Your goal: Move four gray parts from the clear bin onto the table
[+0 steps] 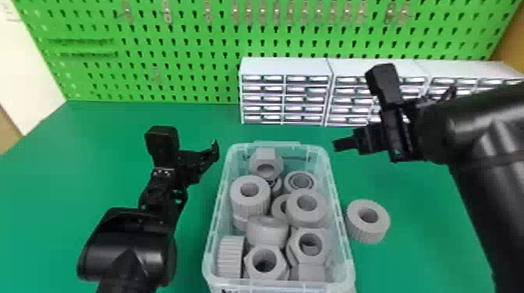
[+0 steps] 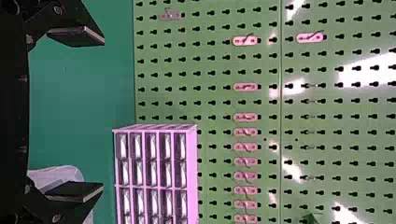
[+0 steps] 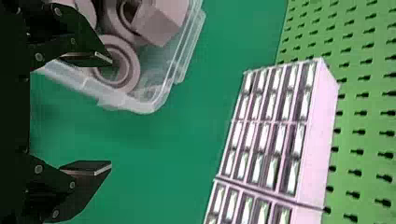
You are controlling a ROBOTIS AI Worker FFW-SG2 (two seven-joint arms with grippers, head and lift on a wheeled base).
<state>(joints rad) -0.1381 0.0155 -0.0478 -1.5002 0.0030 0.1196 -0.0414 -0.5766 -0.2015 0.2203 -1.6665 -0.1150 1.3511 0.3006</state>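
The clear bin (image 1: 340, 202) holds several gray parts, among them a ribbed ring (image 1: 249, 195) and a hex nut (image 1: 266, 262). One gray ring (image 1: 367, 221) lies on the green table just right of the bin. My left gripper (image 1: 195, 136) stands left of the bin's far end; in its wrist view the left gripper (image 2: 100, 114) is open with nothing between its fingers. Above the table, beyond the bin's right side, is my right gripper (image 1: 356, 113). The right wrist view has the right gripper (image 3: 111, 113) open and empty, one finger overlapping the bin's corner (image 3: 144, 106).
White drawer cabinets (image 1: 284, 66) stand along the back right, behind the bin. A green pegboard (image 1: 175, 50) with small hooks rises at the back. The green table (image 1: 97, 156) extends to both sides of the bin.
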